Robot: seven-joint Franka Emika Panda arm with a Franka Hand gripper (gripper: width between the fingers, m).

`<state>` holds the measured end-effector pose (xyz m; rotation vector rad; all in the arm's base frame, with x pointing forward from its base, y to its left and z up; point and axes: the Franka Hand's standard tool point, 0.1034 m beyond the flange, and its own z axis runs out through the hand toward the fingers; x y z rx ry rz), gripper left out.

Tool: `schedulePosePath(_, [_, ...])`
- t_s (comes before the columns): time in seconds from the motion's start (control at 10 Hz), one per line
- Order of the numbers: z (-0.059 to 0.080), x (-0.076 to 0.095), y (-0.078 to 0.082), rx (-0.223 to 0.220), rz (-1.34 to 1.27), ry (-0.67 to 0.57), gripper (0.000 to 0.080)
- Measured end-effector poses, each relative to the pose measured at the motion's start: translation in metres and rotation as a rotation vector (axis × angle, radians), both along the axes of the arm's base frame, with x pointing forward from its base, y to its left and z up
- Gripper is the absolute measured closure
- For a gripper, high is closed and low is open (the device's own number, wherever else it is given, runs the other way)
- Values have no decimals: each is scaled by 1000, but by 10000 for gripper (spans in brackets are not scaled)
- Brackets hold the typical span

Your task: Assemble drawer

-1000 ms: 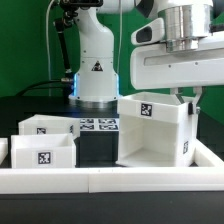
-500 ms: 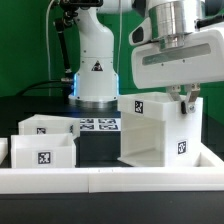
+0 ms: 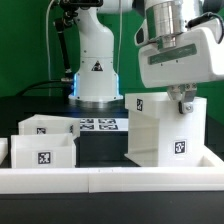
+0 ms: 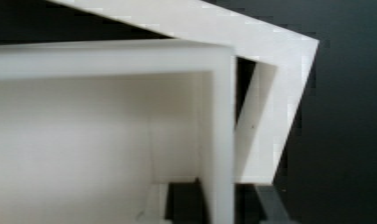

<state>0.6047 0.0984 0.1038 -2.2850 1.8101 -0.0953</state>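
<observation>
The large white thin-walled plastic drawer housing [image 3: 165, 130] stands upright at the exterior view's right, one vertical corner turned toward the camera, a black-and-white marker tag on each of the two visible faces. Its upper wall is pinched between the fingers of the gripper [image 3: 184, 101]; the wrist view looks down into its hollow, open interior [image 4: 96, 130]. Whether its base touches the table cannot be told. Well apart, at the exterior view's left, a small white open-topped plastic drawer box [image 3: 45, 152] sits upright with a tag on its front, and a second similar white drawer box [image 3: 45, 124] sits just behind it
</observation>
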Motion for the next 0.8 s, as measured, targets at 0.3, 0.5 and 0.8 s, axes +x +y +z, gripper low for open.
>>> schedulePosePath(0.3, [3,19,1,73,-195,15,755])
schedulePosePath(0.5, [3,31,-1,82,-203,23,755])
schedulePosePath(0.8, [0,40,0,90,-208,27,755])
